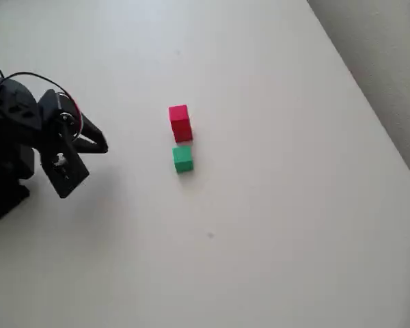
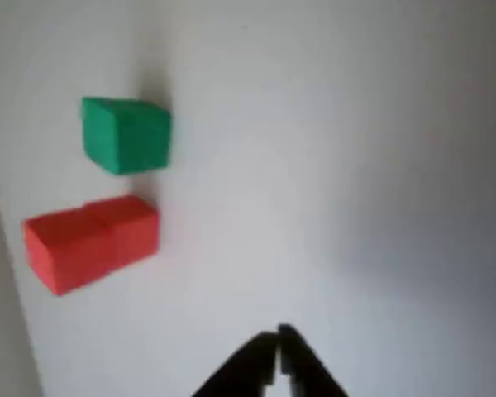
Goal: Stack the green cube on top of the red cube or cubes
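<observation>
The small green cube (image 1: 182, 159) rests on the white table, just below the taller red block (image 1: 180, 123) in the overhead view, with a narrow gap between them. In the wrist view the green cube (image 2: 126, 135) lies above the red block (image 2: 91, 241) at the left. My black gripper (image 1: 101, 144) is far to the left of both, its fingers pressed together with nothing between them. Its fingertips (image 2: 277, 351) meet at the bottom of the wrist view, well clear of the cubes.
The white table (image 1: 260, 225) spreads wide around the cubes. Its right edge (image 1: 369, 102) runs diagonally, with a grey wall beyond. My arm's black body (image 1: 14, 150) fills the left edge.
</observation>
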Motion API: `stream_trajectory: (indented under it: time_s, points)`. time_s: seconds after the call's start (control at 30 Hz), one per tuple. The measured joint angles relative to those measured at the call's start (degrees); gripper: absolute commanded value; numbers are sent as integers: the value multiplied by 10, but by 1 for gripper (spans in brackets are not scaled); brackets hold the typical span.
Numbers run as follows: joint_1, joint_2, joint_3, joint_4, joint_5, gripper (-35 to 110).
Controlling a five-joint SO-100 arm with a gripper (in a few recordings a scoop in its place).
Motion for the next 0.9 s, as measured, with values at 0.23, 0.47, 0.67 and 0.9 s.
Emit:
stream_trajectory:
  time_s: [0.23, 0.47, 0.67, 0.9]
  points:
    - [29, -20, -13, -69, -43, 9]
    - [15, -327, -152, -161, -2, 20]
    - [27, -540, -270, -192, 25, 26]
    - [54, -758, -432, -182, 44, 28]
